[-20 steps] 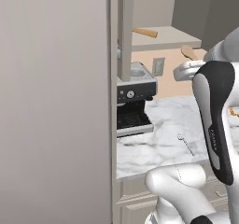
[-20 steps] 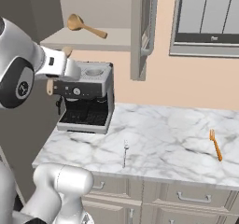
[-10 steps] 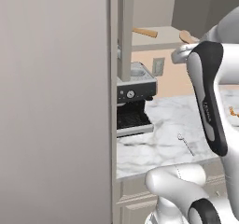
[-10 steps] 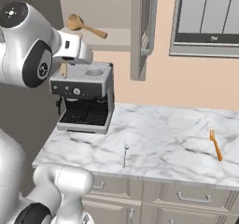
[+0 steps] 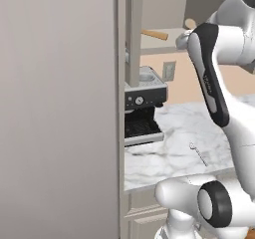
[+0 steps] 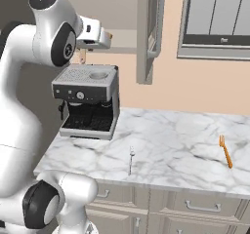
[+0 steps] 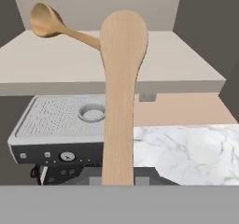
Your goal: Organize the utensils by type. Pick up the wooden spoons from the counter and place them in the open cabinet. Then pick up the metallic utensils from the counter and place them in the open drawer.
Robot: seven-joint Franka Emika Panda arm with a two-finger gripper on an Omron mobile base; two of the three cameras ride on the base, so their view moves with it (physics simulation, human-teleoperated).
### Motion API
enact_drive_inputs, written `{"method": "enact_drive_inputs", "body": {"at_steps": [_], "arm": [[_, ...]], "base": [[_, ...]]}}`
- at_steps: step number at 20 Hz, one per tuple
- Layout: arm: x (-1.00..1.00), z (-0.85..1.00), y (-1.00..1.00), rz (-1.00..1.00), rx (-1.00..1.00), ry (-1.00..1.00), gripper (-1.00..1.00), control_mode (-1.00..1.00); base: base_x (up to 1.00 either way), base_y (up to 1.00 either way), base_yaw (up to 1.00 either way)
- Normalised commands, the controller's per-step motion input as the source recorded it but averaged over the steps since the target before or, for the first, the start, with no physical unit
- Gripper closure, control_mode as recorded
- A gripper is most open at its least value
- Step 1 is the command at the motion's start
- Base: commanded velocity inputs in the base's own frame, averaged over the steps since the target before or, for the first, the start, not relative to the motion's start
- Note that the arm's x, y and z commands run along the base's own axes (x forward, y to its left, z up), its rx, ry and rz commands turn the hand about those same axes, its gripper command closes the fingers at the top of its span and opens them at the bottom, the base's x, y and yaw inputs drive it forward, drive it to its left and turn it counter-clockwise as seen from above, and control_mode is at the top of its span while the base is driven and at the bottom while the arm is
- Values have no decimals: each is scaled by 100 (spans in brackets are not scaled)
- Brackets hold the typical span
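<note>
At the cabinet point(image 6: 146, 33) shelf, the gripper point(image 6: 100, 35) has risen, holding 1 wooden spoon point(image 7: 119, 97).

White arm point(image 6: 29, 82) raised at open cabinet point(image 6: 124, 40), silver utensil point(image 6: 131, 158) and orange fork point(image 6: 225, 150) on counter point(image 6: 171, 145)

glossy white arm point(image 6: 22, 130), dark rounded joints

Left base view: from behind-left, looking forward past a cupboard side to the coffee machine point(image 5: 143, 103) and bench point(image 5: 169, 156). Right base view: from behind-right, facing the same machine and bench. Hand view: close, looking along the wooden spoon point(image 7: 120, 101) toward the cabinet point(image 7: 112, 59) shelf.
</note>
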Motion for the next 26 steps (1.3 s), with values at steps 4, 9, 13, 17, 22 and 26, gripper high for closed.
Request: {"method": "enact_drive_inputs", "body": {"at_steps": [4,9,13,17,22,26], "arm": [[60,-13,-27,0,-3,0,100,-100],[35,-28,-21,2,-21,-1,100,-100],[7,-10,-13,12,-35,-6,100,-100],[0,3,-7,13,-30,-1,100,-100],[0,0,0,12,-24,1,100,-100],[4,10,-1,10,-23,1,100,-100]], "base": [[0,0,0],[0,0,0],[0,0,0],[0,0,0],[0,0,0],[0,0,0]]}}
